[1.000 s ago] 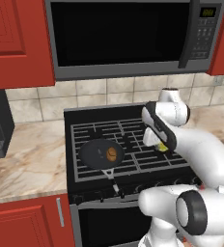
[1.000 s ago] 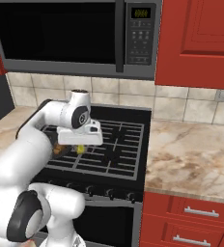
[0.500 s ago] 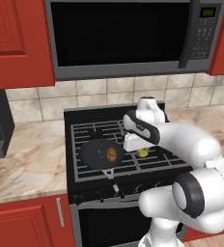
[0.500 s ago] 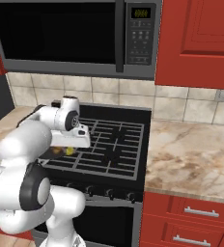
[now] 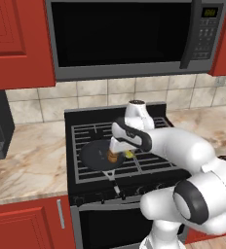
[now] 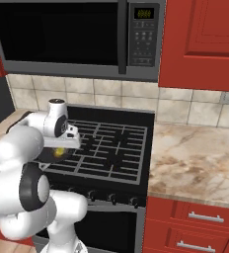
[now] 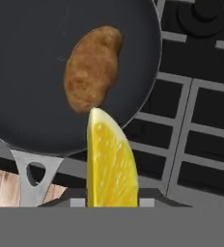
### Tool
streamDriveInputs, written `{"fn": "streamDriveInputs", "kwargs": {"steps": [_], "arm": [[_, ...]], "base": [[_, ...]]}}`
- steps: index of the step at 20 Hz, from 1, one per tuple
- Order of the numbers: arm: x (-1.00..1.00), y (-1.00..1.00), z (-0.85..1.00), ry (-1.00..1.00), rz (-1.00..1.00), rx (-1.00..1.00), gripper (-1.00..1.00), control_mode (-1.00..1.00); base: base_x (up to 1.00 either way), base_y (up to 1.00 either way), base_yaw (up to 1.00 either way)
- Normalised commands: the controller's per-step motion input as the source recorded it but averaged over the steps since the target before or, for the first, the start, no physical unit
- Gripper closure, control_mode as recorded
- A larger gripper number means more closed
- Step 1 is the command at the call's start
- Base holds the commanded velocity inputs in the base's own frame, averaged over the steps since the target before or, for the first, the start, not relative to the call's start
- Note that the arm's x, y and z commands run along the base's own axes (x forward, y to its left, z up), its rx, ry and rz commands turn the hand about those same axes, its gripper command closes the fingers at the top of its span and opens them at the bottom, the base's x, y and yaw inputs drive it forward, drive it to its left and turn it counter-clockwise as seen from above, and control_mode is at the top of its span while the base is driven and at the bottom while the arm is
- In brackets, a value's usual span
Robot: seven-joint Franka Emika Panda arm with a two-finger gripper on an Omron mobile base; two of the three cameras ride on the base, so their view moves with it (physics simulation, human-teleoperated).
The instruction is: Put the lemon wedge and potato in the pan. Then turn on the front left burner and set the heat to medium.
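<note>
- Gripper (image 5: 119, 153): closed narrowly on the lemon wedge (image 7: 110, 161), which stands on end between the 2 finger tips in the hand view, its pointed tip up and its curved rind edge to the right.
- In the left base view the gripper hangs over the right edge of the pan (image 5: 96, 155); a spot of yellow, the lemon wedge (image 5: 129, 154), shows just beside the hand.
- In the right base view the gripper (image 6: 62, 148) sits low over the left side of the stove, with a small yellow patch (image 6: 60, 151) beneath it.
- Potato (image 7: 91, 67): a brown oval lying inside the pan (image 7: 32, 87), on the dark floor near the right part of the rim; it also shows as a small orange-brown lump (image 5: 112, 157) in the left base view.
- The wedge's tip overlaps the pan rim in the hand view, just below the potato; whether it touches either cannot be told.
- Pan: on the front left burner (image 5: 88, 168) of the black grate, its handle (image 7: 33, 181) pointing toward the stove's front edge, grey bracket visible.
- Microwave (image 5: 120, 36): mounted above the stove, between red cabinets (image 6: 203, 42).
</note>
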Motion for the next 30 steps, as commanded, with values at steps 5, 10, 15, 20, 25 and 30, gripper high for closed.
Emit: {"fn": "streamDriveInputs", "kwargs": {"steps": [5, 10, 15, 20, 25, 30], "arm": [[0.41, 0.64, 0.0, -0.09, -0.08, 0.0, 1.0, -1.0], [0.35, 0.57, 0.0, -0.07, -0.11, 0.0, 1.0, -1.0], [0.08, 0.17, -0.13, 0.0, -0.08, 0.0, 1.0, -1.0], [0.14, 0.1, -0.13, 0.0, -0.05, 0.0, 1.0, -1.0], [0.03, 0.21, -0.11, -0.01, -0.03, 0.0, 1.0, -1.0], [0.04, 0.18, -0.04, -0.01, -0.02, 0.0, 1.0, -1.0]], "base": [[0.0, 0.0, 0.0], [0.0, 0.0, 0.0], [0.0, 0.0, 0.0], [0.0, 0.0, 0.0], [0.0, 0.0, 0.0], [0.0, 0.0, 0.0]]}}
